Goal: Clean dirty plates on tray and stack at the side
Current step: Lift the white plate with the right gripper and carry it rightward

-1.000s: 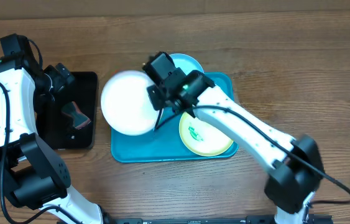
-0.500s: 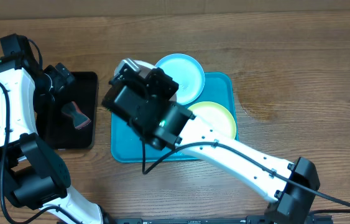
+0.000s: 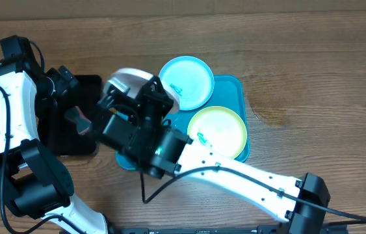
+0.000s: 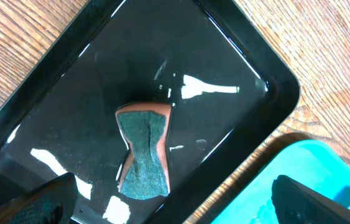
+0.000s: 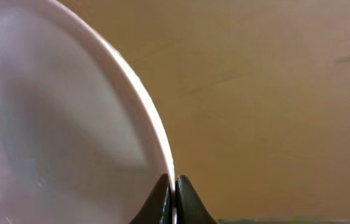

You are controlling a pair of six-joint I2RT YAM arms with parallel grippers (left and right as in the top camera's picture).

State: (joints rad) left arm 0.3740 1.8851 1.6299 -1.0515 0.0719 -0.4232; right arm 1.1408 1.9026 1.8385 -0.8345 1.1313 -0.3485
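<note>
Over wood table point(image 3: 300, 65), right end effector point(image 5: 175, 200) pinches white plate point(image 5: 56, 124).

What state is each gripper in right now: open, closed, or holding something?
Left gripper: open, holding nothing, above the sponge in the black tray.
Right gripper: closed on the rim of the white plate.

The black tray point(image 4: 100, 87) is glossy plastic, its smooth floor throwing bright white glare. On it, the sponge point(image 4: 143, 155) has a rough, fibrous dark-green scouring face over matt reddish-brown foam. Under the black tray, the table point(image 3: 300, 58) is matt, grained wood. Beside the black tray, the turquoise tray point(image 3: 229, 88), cyan plate point(image 3: 188, 81) and yellow-green plate point(image 3: 222, 130) look like smooth plastic; the white plate point(image 5: 50, 124) has a soft sheen.
</note>
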